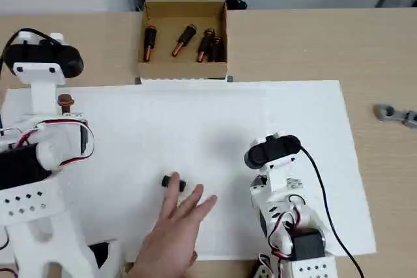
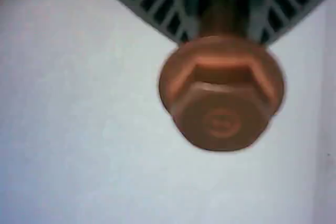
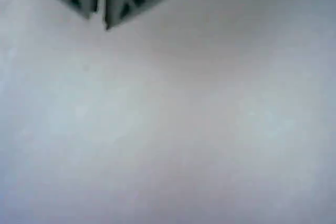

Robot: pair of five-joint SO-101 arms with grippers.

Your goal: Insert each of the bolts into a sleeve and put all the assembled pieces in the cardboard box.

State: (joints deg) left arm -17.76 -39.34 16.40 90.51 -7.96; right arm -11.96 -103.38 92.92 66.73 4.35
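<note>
The bolt (image 2: pixel 221 95) was judged stiff, dense and slick, best taken by its shank. It was held so: the left jaws were clamped on the shank, the hexagonal head left clear of them. The right jaws were pressed together, nothing held, above the white sheet (image 1: pixel 260 115). The black sleeve (image 1: pixel 173 182) was seen between the two pairs of jaws, well apart from the bolt, at a person's hand (image 1: pixel 176 226).

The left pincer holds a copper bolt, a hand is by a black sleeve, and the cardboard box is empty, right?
The cardboard box is not empty: the high view shows several assembled pieces lying in it. The rest stands: the left pincer holds a copper bolt, and a hand is by the black sleeve.
</note>
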